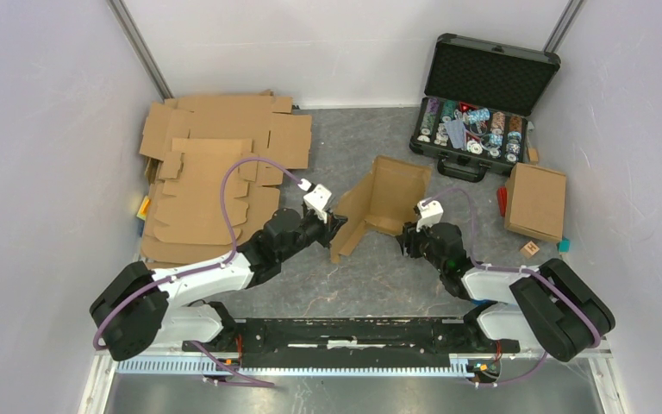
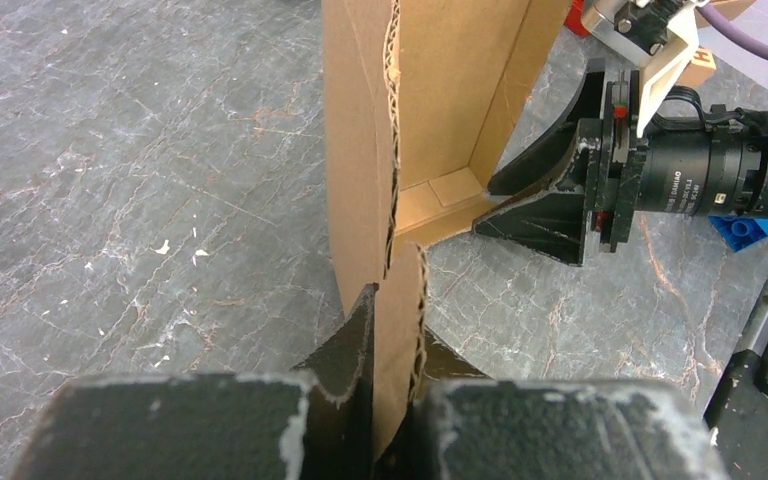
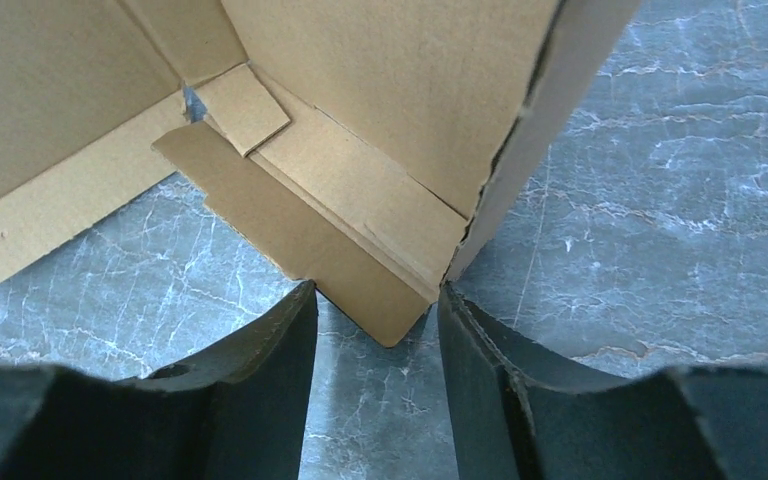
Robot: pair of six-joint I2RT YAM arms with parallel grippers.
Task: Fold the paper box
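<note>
A half-folded brown paper box (image 1: 379,200) stands on the grey table, its walls raised. My left gripper (image 1: 332,226) is shut on the edge of the box's left wall (image 2: 380,200), the corrugated sheet pinched between its black fingers (image 2: 355,340). My right gripper (image 1: 409,233) is at the box's right corner with its jaws apart. A flat flap corner (image 3: 360,290) pokes between its fingertips (image 3: 295,320) without being clamped. The right gripper (image 2: 560,195) also shows in the left wrist view, at the box's far corner.
A stack of flat cardboard blanks (image 1: 215,172) lies at the back left. An open black case (image 1: 478,103) of poker chips is at the back right, a closed cardboard box (image 1: 536,200) beside it. Small blocks (image 1: 530,248) lie near the right arm.
</note>
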